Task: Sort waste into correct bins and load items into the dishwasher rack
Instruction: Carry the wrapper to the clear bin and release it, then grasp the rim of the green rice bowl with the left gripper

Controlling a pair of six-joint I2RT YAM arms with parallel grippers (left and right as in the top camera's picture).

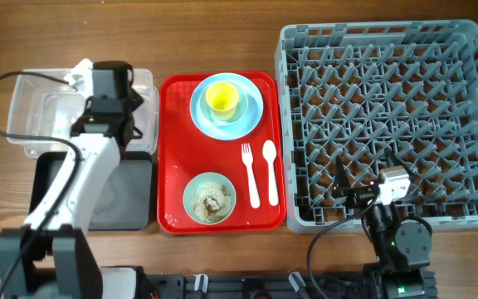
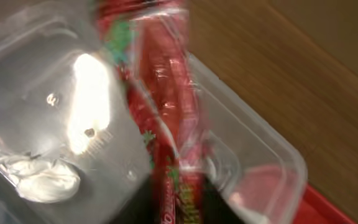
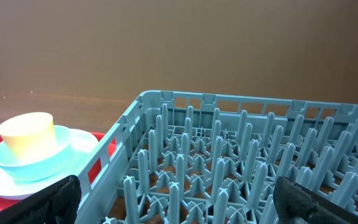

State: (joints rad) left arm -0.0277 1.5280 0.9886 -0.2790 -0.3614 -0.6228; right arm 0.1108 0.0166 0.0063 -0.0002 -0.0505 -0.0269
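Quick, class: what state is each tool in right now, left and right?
Left tool: nearly closed, gripping a blurred wrapper that fills its view, above the tub.
Right tool: open, holding nothing.

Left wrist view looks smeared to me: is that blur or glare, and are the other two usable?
Left wrist: motion blur smears the red wrapper, and a bright glare patch washes out part of the clear tub; overhead: sharp, evenly lit, soft shadows only; right wrist: the dishwasher rack is in focus, with no glare.
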